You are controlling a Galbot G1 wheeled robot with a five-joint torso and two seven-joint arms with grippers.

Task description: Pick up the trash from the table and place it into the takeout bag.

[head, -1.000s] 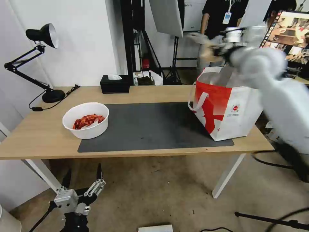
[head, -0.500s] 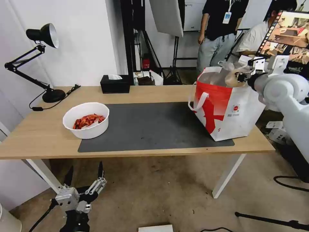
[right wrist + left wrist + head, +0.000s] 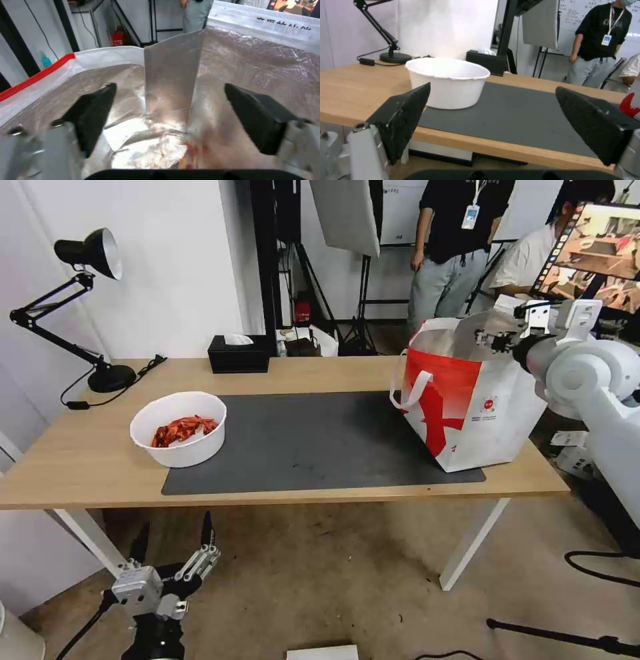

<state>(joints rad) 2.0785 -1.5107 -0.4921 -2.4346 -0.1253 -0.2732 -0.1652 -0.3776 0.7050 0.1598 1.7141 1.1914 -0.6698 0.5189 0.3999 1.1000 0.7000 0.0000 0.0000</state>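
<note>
The red-and-white takeout bag (image 3: 467,407) stands on the right end of the table (image 3: 80,473). My right gripper (image 3: 485,339) hovers open over its mouth, holding nothing. From the right wrist view, the gripper (image 3: 170,112) looks down into the foil lining (image 3: 240,70), where a crumpled clear bag (image 3: 156,152) lies at the bottom. The white bowl of red shells (image 3: 178,428) sits on the left edge of the dark mat (image 3: 320,440). In front of the table my left gripper (image 3: 175,530) is held open, level with the bowl (image 3: 448,81) in its wrist view (image 3: 493,120).
A black tissue box (image 3: 238,353) stands at the table's back edge, and a black desk lamp (image 3: 93,253) at the far left. People stand behind the table. A cable and a stand leg lie on the floor to the right.
The right arm swung over the takeout bag with a small clear bag in its grip. It has opened, and the small bag is gone from its fingers. The left arm stayed put.
</note>
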